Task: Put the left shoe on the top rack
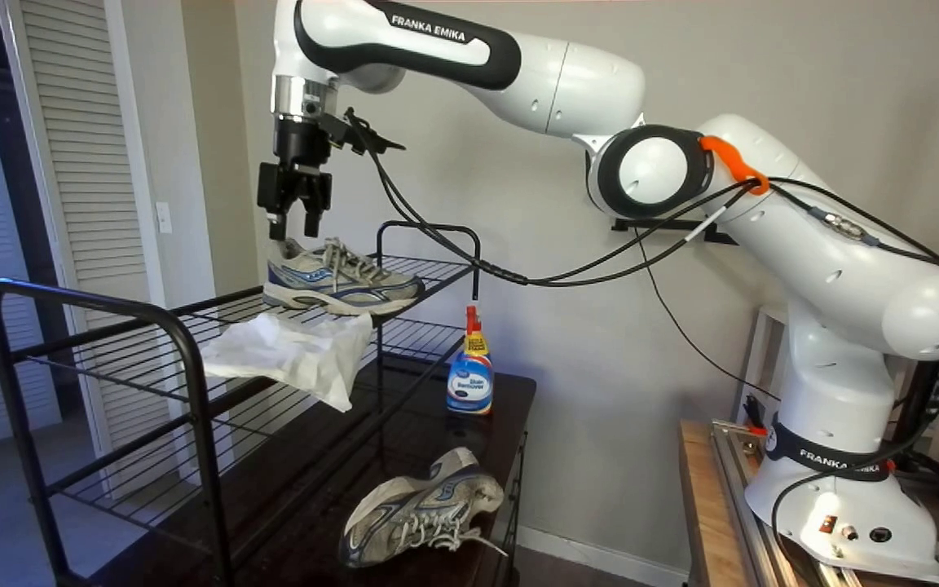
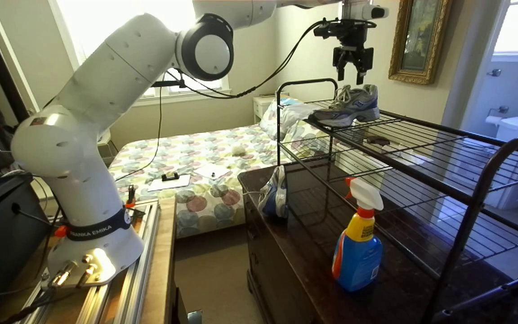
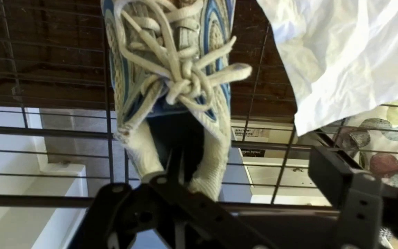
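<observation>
A worn grey-and-white sneaker with blue patches stands upright on the wires of the top rack [image 1: 111,330], at its far end, in both exterior views; this shoe [image 1: 331,281] [image 2: 349,108] also fills the middle of the wrist view [image 3: 188,83]. A near-identical shoe [image 1: 421,514] [image 2: 277,191] lies on its side on the dark top below. I cannot tell for sure which is the left shoe. My gripper [image 1: 294,232] [image 2: 350,80] points down just above the racked shoe's heel. In the wrist view its jaws [image 3: 249,162] are apart with nothing between them; one finger overlaps the shoe opening. Contact is unclear.
A white crumpled cloth or bag [image 1: 290,350] [image 3: 340,58] hangs over the rack edge beside the shoe. A spray bottle [image 1: 469,375] [image 2: 358,256] stands on the dark dresser top [image 2: 304,270]. Looped frame ends [image 1: 429,227] rise above the rack.
</observation>
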